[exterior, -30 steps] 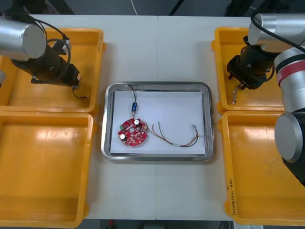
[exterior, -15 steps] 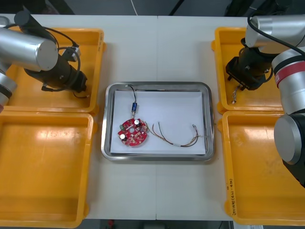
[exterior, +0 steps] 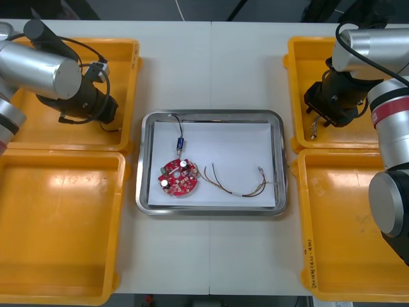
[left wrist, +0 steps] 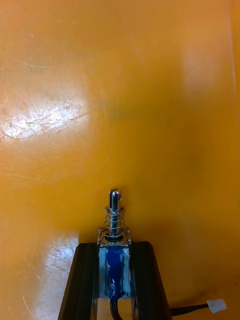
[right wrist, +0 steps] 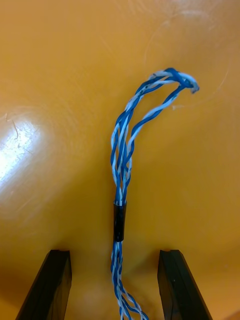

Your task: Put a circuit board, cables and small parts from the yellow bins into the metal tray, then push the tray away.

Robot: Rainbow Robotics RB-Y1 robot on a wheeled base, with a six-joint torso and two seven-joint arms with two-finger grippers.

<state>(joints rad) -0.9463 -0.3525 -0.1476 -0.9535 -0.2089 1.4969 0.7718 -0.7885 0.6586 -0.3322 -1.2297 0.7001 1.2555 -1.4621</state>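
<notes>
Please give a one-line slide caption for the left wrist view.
Left claw shut on a small metal part inside a yellow bin.

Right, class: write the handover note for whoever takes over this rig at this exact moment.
Left gripper: shut on a small metal part, over the far left yellow bin.
Right gripper: open, straddling the twisted blue and white cable in the far right yellow bin.
Done: the metal tray holds the circuit board, the red and yellow cable and a second small part.
Left: grip that cable, bring both pickups to the tray, then push the tray away.
</notes>
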